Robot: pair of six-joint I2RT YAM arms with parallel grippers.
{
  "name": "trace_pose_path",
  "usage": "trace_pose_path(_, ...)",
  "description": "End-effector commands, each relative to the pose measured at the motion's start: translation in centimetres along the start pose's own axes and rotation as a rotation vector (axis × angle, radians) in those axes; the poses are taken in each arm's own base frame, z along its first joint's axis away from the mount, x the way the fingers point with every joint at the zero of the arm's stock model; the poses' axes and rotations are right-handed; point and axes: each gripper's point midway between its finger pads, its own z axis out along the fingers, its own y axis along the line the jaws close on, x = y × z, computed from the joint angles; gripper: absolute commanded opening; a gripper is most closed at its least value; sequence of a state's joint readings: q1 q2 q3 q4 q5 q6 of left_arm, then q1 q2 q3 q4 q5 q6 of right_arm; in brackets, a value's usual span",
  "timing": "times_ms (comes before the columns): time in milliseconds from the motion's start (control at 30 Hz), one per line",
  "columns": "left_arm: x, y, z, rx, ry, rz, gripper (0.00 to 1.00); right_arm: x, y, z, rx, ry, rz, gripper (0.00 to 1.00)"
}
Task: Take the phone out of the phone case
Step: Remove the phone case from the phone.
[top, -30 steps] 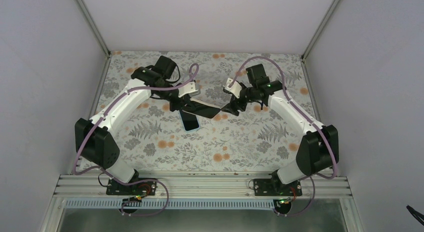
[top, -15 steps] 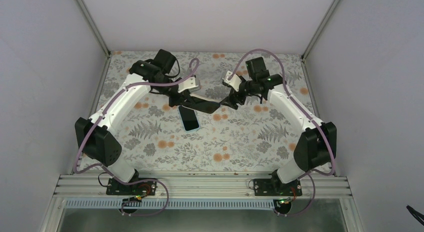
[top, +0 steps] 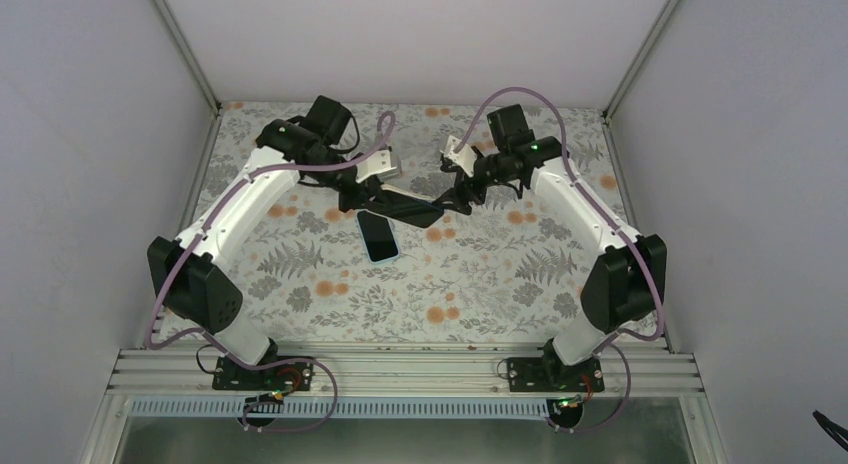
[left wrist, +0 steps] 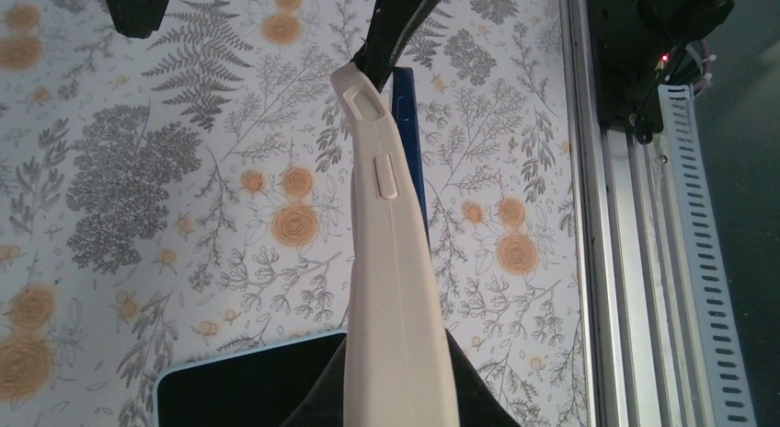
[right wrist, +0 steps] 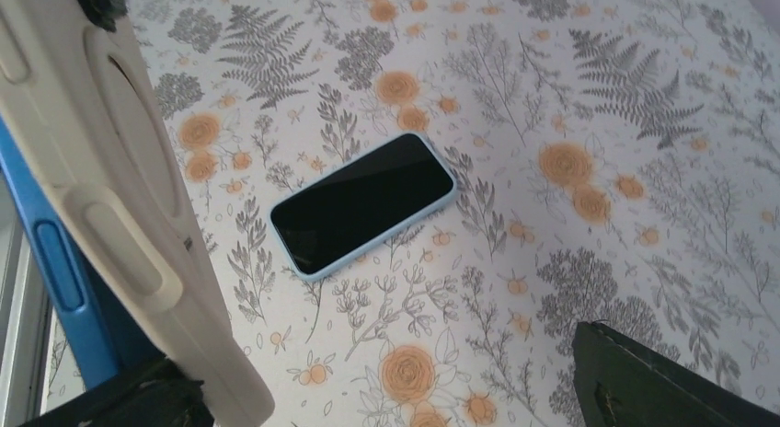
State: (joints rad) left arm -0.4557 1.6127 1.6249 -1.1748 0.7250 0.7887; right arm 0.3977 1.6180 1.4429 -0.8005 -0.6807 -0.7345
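The cream rubbery phone case (left wrist: 391, 280) hides most of the dark blue phone (left wrist: 411, 142) behind it, and its lower end leaves the picture.

Left tool (top: 368, 196) with held cream silicone phone case (top: 412, 210): shifted slightly toward far side; case's right end now farther from near edge. Right tool (top: 452, 198): moved far and a little left, drawn closer to case's right end. Right arm elbow swung left. Mauve cable loop (top: 520, 90) over right wrist arches farther. Black-screened phone with light-blue rim (top: 378, 236) on surface: far end, earlier covered by held case in top view, now exposed.
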Motion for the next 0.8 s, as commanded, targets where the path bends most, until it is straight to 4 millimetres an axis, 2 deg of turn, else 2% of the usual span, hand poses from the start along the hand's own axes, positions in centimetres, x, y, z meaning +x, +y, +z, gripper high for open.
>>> trace_pose_path(0, -6.6, -1.9, -1.2, 0.042, -0.235, 0.165, 0.02, -6.0, 3.7, -0.4, -0.206, -0.212, -0.062, 0.95)
trace_pose_path(100, -7.4, -0.9, -1.4, -0.023, -0.266, 0.185, 0.02, -5.9, 5.7, 0.1, -0.309, -0.223, -0.063, 0.94)
trace_pose_path(167, -8.4, 0.3, -1.9, -0.092, -0.292, 0.206, 0.02, -5.5, 7.7, 0.7, -0.414, -0.210, -0.066, 0.94)
trace_pose_path(267, -10.7, 1.9, -3.4, -0.215, -0.375, 0.242, 0.02, -5.2, 11.3, 0.8, -0.574, -0.174, -0.063, 0.94)
trace_pose_path(333, -12.2, 2.6, -4.4, -0.271, -0.424, 0.266, 0.02, -5.4, 13.0, 0.6, -0.639, -0.182, -0.079, 0.93)
trace_pose_path(467, -14.1, 4.9, -5.5, -0.381, -0.450, 0.272, 0.02, -6.3, 15.1, -0.4, -0.690, -0.238, -0.112, 0.92)
trace_pose_path(667, -16.4, 6.4, -7.7, -0.506, -0.502, 0.328, 0.02, -6.5, 19.1, -0.4, -0.784, -0.230, -0.127, 0.91)
trace_pose_path(767, -17.1, 7.8, -8.8, -0.601, -0.510, 0.328, 0.02, -6.8, 21.2, -0.8, -0.838, -0.247, -0.142, 0.90)
